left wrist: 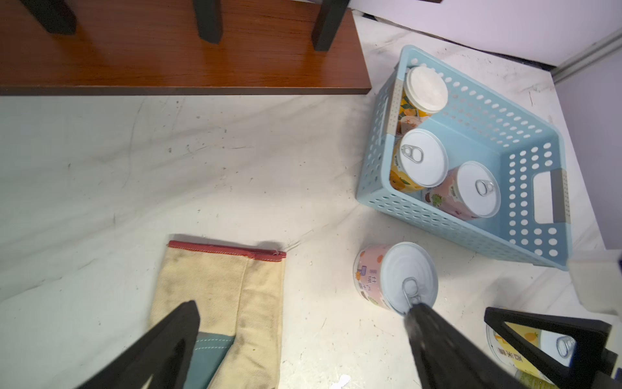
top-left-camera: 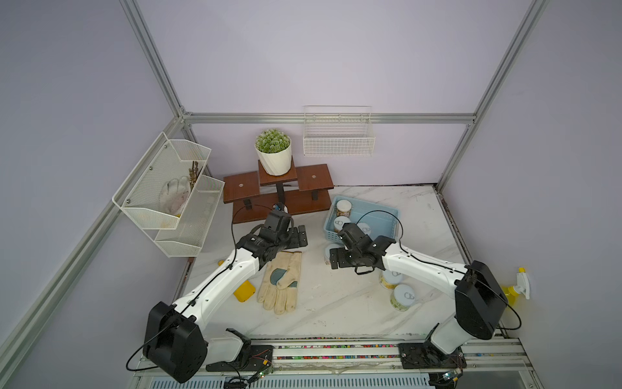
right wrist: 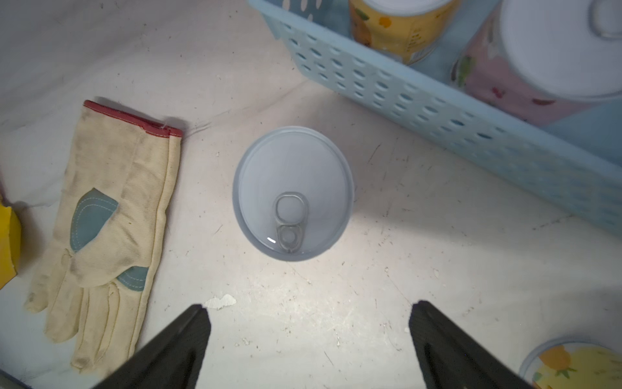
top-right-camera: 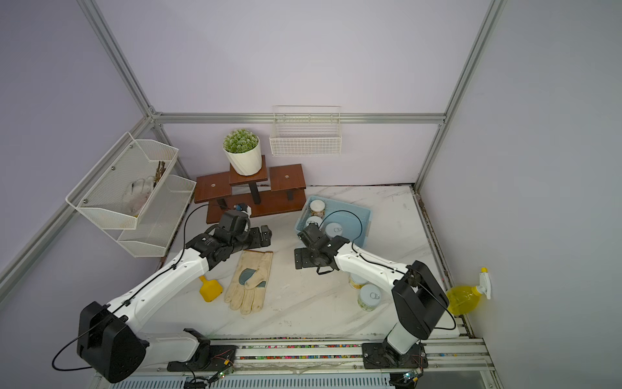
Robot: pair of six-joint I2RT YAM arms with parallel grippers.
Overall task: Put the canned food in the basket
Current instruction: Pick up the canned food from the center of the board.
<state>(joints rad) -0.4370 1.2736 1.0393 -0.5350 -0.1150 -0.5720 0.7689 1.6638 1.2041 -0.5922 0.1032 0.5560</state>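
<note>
We see the right gripper (right wrist: 309, 306) spread wide and empty over a tin (right wrist: 292, 193) just outside the basket (right wrist: 404, 101). The left gripper (left wrist: 303, 304) is spread and empty too. Three tins (left wrist: 420, 158) are inside the basket. Our risk call: an off-centre descent shoves the tin against the basket wall.

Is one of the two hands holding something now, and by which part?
Nothing is held. The left hand and the right hand are open and empty; a food tin stands untouched near the right hand.
</note>
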